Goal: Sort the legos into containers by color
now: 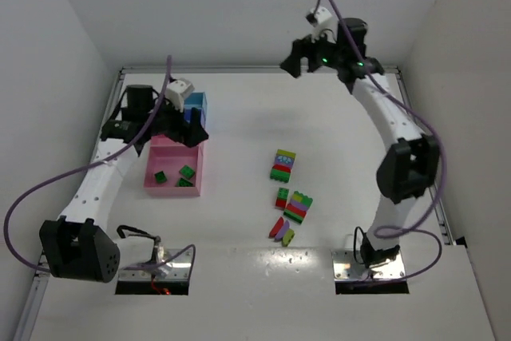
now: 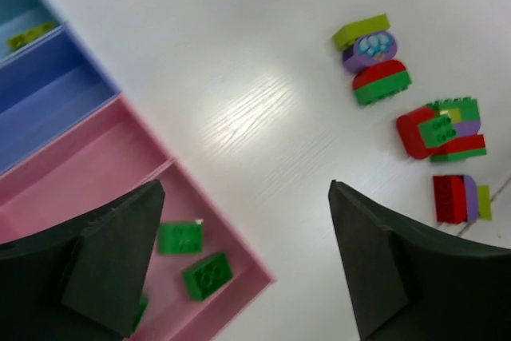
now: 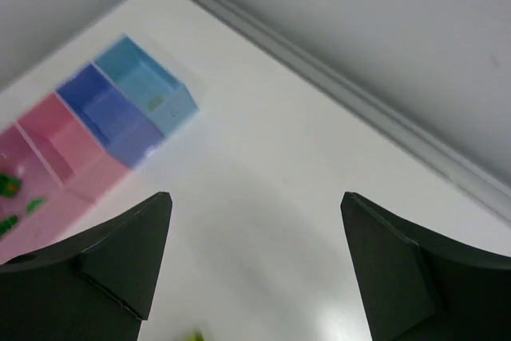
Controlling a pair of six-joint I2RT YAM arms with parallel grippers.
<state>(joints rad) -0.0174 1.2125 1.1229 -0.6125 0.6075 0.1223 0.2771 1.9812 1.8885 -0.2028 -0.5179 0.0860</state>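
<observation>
The containers (image 1: 196, 106) stand in a row at the back left: light blue, darker blue (image 2: 48, 93) and pink, ending in the largest pink tray (image 1: 152, 167). In that tray lie green legos (image 2: 207, 275). One yellow-green brick (image 2: 32, 34) sits in the light blue tray (image 3: 148, 85). Mixed legos (image 1: 283, 164) in stacked blocks lie mid-table, with a second group (image 1: 299, 206) nearer the front. My left gripper (image 2: 246, 188) hovers open over the big pink tray's edge, nothing between its fingers. High over the table's far edge, my right gripper (image 3: 255, 197) is open and empty.
White walls close in the table on the left, back and right, with a metal rail (image 3: 335, 85) along the far edge. Red, purple and yellow-green bricks (image 1: 281, 230) lie near the front centre. Purple cables loop off both arms.
</observation>
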